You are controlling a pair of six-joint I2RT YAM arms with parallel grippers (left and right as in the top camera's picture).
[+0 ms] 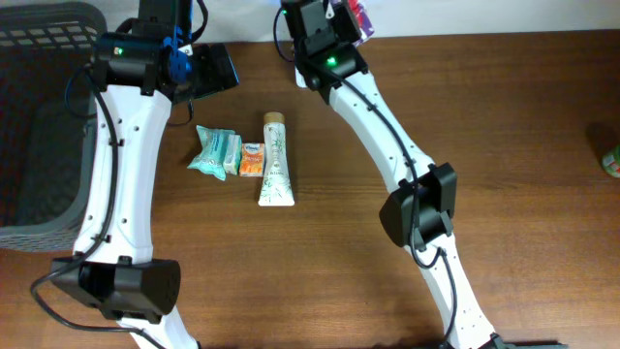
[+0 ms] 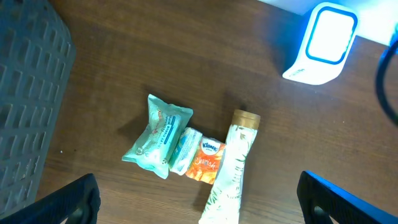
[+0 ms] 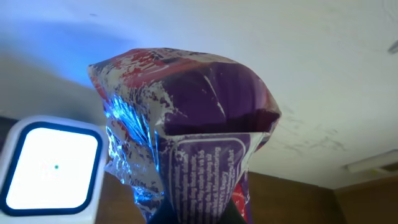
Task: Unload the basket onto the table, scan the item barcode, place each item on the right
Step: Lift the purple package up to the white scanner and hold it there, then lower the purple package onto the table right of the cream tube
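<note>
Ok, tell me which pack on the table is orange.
The small Kleenex pack, next to the white tube; the big packet and slim pack on its other side are teal.

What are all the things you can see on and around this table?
purple foil packet: one, purple and silver, held up near the scanner
scanner: one, white glowing blue, back of the table
wipes packet: one, teal, left end of the row
small packet: one, teal and white, next in the row
tissue packet: one, orange, beside the tube
tube: one, white with tan cap, right end of the row
basket: one, grey, left side
green thing: one, right edge, cut off
table: one, brown wood
left gripper: one, black, open, above the row
right gripper: one, black, shut on the purple foil packet
</note>
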